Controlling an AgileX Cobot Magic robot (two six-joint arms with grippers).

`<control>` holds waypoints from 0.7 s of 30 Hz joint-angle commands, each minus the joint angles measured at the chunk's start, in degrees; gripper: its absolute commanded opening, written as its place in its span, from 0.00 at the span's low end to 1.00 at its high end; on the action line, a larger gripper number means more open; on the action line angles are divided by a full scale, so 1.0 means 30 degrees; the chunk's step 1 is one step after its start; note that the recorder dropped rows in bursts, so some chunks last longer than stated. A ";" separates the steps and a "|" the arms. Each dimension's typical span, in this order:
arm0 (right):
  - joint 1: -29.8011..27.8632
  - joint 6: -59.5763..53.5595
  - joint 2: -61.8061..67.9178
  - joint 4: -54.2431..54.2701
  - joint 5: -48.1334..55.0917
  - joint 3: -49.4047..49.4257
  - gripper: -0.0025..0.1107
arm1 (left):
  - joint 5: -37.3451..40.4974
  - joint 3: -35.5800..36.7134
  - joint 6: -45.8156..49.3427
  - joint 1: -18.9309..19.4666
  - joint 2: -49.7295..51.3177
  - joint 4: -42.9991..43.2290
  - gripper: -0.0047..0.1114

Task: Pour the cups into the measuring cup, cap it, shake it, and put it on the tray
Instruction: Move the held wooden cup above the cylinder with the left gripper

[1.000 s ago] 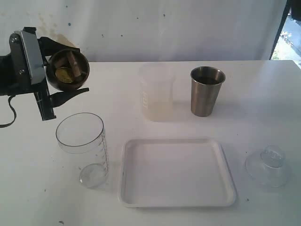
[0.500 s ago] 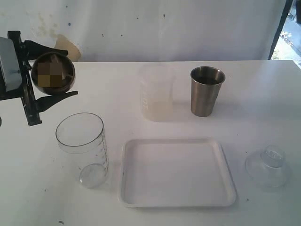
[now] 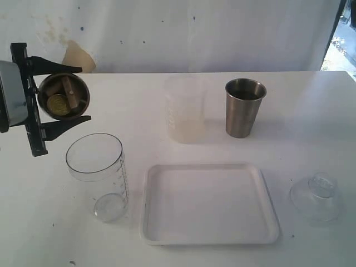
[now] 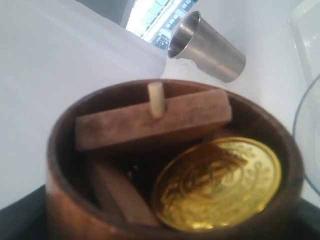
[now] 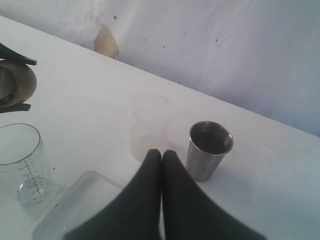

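My left gripper is shut on the brown wooden cup, held in the air on its side above and left of the measuring cup. A gold coin and wooden pieces lie inside the wooden cup. The clear measuring cup stands upright, uncapped and looks empty. The steel tumbler stands at the back right. The white tray lies in front with nothing on it. My right gripper is shut with nothing in it and hangs above the table, its tips pointing between the frosted cup and the tumbler.
A frosted translucent cup stands left of the tumbler. A clear domed lid rests on the table right of the tray. A white wall backs the table.
My left gripper has carried the wooden cup to the left and slightly down, its mouth still turned sideways. Nothing else has moved.
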 commanded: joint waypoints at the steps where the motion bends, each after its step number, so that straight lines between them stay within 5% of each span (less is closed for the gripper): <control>1: -0.0046 0.0124 -0.0087 -0.0187 -0.0079 0.0087 0.02 | -0.1072 -0.0009 0.0094 -0.0016 -0.0076 -0.0397 0.04; 21: -0.0046 0.0087 -0.0087 -0.0350 -0.0044 0.0087 0.02 | 0.1268 -0.0009 0.2915 -0.1291 -0.0076 -0.0900 0.04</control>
